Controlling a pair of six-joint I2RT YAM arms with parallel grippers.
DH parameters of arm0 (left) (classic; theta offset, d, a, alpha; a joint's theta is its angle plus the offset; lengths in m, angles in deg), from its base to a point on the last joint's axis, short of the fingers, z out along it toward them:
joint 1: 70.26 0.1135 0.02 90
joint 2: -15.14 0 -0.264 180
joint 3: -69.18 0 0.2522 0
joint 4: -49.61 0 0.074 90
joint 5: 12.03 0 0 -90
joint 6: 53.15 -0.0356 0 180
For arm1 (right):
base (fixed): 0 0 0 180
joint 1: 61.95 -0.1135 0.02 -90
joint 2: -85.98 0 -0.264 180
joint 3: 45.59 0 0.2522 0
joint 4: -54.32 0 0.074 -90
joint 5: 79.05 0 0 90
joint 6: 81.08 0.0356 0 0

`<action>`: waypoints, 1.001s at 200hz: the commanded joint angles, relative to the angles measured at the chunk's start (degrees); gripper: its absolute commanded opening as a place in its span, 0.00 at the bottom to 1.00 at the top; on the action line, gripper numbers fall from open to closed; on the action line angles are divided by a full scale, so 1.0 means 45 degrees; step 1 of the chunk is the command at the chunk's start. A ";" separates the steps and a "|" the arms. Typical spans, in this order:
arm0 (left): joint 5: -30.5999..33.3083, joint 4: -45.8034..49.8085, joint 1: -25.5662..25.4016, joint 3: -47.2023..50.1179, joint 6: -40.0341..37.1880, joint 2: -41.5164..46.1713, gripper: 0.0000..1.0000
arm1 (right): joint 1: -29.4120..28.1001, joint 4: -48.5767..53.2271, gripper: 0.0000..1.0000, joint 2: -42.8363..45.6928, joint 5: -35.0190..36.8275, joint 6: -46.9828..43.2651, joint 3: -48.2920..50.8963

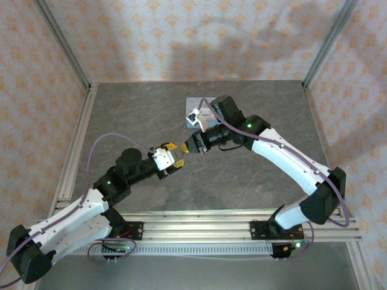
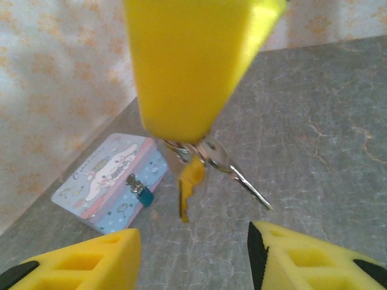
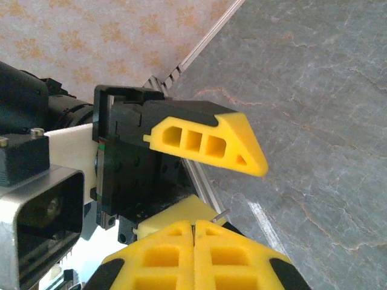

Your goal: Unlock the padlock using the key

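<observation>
Closest to the left wrist camera were the yellow ribbed fingers [image 2: 78, 260] of the left gripper [image 2: 193, 234], standing about half apart with nothing between them. Just beyond them hung the right gripper [image 2: 184, 124], its yellow pads pressed shut on the ring end of a tiny, thin, silvery metal key [image 2: 245, 181]. The key dangled slantwise beside a second, yellowish blade [image 2: 187, 187]. Both grippers were poised above the grey stone-patterned table [image 2: 320, 121], off the near side of a light-blue rectangular tin printed with a cartoon figure [image 2: 100, 181] and apart from it. A tiny dark blue-teal padlock with a thin metal shackle [image 2: 143, 194] sat at the clasp on the tin's near long edge, untouched. From above, the two grippers met tip to tip on the tin's near-left side. The step looked like a handover or regrasp, since a key swinging from its ring could not be steered into a lock. To do it well, the left gripper would need to close squarely on the flat head of the silvery key, leaving the whole blade free and in line with its fingers. The right gripper should let go only once that pinch was firm, keeping the yellowish blade out of the grip. Which way the padlock's keyhole faced could not be told.
</observation>
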 commanded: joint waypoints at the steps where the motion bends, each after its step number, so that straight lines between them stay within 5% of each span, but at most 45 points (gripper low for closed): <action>1: 0.0507 -0.0639 -0.0085 -0.0551 -0.0511 0.0125 0.49 | 0.0061 -0.0399 0.00 0.0293 -0.0438 0.0171 0.0235; 152: 0.0259 -0.0308 -0.0211 -0.0729 -0.0707 0.0423 0.39 | 0.0177 -0.1217 0.00 0.0222 -0.0734 0.0799 0.0749; 200: 0.0309 -0.0151 -0.0238 -0.0829 -0.1019 0.0204 0.21 | 0.0178 -0.1499 0.00 0.0308 -0.0793 0.1043 0.0984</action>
